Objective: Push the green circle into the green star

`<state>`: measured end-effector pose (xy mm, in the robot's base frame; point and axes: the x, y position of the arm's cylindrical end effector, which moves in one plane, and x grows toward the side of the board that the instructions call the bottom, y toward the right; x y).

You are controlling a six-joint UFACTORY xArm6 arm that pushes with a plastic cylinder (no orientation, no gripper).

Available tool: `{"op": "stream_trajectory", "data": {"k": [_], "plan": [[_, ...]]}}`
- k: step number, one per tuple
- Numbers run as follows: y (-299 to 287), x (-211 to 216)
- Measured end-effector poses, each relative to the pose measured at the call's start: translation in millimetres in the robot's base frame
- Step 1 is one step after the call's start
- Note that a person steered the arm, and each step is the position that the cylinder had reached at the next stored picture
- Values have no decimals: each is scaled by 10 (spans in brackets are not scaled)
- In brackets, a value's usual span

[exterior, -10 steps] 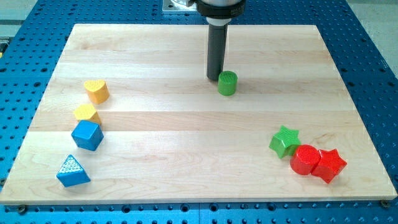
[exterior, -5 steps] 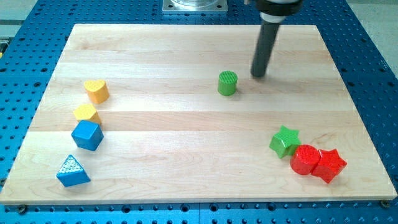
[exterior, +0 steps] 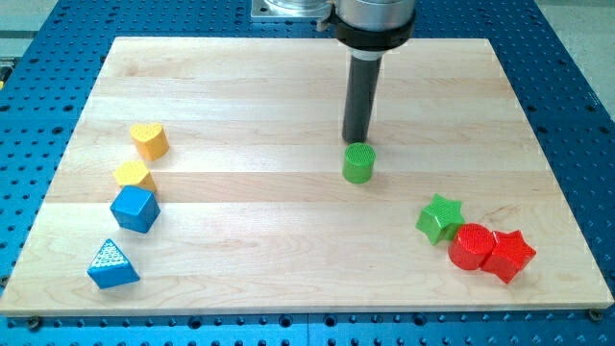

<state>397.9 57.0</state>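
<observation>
Camera view shows my tip [exterior: 356,140], a bare rod with no pincer, just behind the green circle [exterior: 358,163], well apart from the green star [exterior: 440,218] near-right, so the push remains.

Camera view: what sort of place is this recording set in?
Most likely a robotics lab bench. A wooden board lies on a blue perforated table, small coloured blocks such as the green circle and green star sit on it, and my tip stands just behind the circle.
</observation>
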Motion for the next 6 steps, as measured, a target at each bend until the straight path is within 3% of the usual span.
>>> {"op": "stream_trajectory", "data": {"k": [2, 4, 6], "plan": [[-142, 353], [552, 945], [834, 1066]]}}
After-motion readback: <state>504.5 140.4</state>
